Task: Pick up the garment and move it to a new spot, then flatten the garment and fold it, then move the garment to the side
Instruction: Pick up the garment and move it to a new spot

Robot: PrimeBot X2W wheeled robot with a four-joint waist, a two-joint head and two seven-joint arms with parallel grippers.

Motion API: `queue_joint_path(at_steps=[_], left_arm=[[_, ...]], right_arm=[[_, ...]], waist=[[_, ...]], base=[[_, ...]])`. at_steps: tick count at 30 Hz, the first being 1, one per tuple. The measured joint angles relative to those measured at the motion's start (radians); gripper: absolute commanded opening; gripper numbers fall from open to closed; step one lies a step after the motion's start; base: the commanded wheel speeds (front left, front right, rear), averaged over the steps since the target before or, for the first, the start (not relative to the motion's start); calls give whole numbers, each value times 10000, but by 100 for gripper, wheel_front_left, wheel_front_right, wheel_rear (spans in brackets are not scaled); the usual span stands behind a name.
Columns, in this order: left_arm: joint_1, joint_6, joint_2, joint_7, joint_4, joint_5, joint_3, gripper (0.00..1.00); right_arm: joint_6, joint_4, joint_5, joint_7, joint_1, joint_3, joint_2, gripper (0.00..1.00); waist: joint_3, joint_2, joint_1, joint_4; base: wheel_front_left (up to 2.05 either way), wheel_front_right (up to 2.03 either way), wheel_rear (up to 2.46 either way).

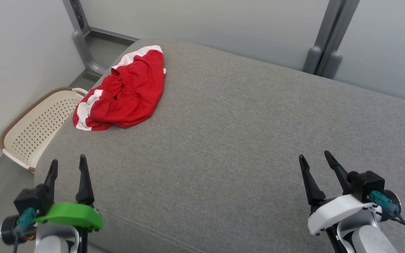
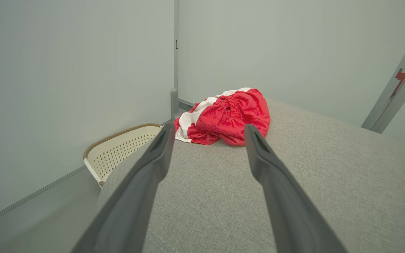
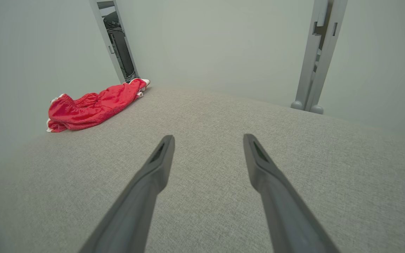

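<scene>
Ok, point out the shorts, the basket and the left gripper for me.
shorts (image 1: 135, 100), head view, red cloth near its middle.
basket (image 1: 37, 130), head view, its perforated wall.
left gripper (image 1: 68, 162), head view, midway between its fingertips.

Left gripper (image 1: 68, 159) sits low at the robot's left, dark fingers spread wide and pointing forward, empty. Right gripper (image 1: 314, 155) mirrors it at the right, jaws equally wide, empty. Both wrists seem roughly level; the forearms are mostly cut off.

Basket (image 1: 37, 130) partly hidden behind cushion (image 1: 241, 140) edge; garment (image 1: 128, 95) bunched, layout unclear.
</scene>
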Motion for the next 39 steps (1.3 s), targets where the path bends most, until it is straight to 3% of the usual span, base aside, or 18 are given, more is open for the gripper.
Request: queue_joint_path(at_steps=[14,18,26,36,37,38,39], left_arm=[[-4641,230,1018,1992,3452,-1248,871,100],[-5718,696,1283,2652,4134,-1733,1338,100],[-6746,1864,2092,4010,5102,-1634,1509,100],[-7018,2543,2422,4968,5697,-1804,1689,100],[-7041,2531,2452,4938,5706,-1804,1668,59],[-7046,2452,2502,4930,5706,-1799,1641,0],[-7056,2382,2543,4903,5705,-1822,1659,0]], right_arm=[[0,-1340,-90,974,-1217,997,-915,100],[0,-1893,-100,1160,-1490,1175,-1273,100],[0,-3032,-155,1593,-1647,1304,-1676,100],[0,-3699,-50,1806,-1585,1026,-1873,100],[0,-3718,-19,1804,-1585,1005,-1848,100],[0,-3716,-2,1802,-1586,999,-1833,100],[0,-3701,4,1795,-1586,993,-1833,100]], waist=[[1809,0,0,-1290],[2563,0,1,-1685],[3998,0,2,-2446],[5359,1,2,-3253],[5436,0,2,-3333],[5496,1,2,-3413],[5530,1,1,-3471]], base=[[0,0,0],[0,0,0],[0,0,0],[0,0,0],[0,0,0],[0,0,0],[0,0,0]])
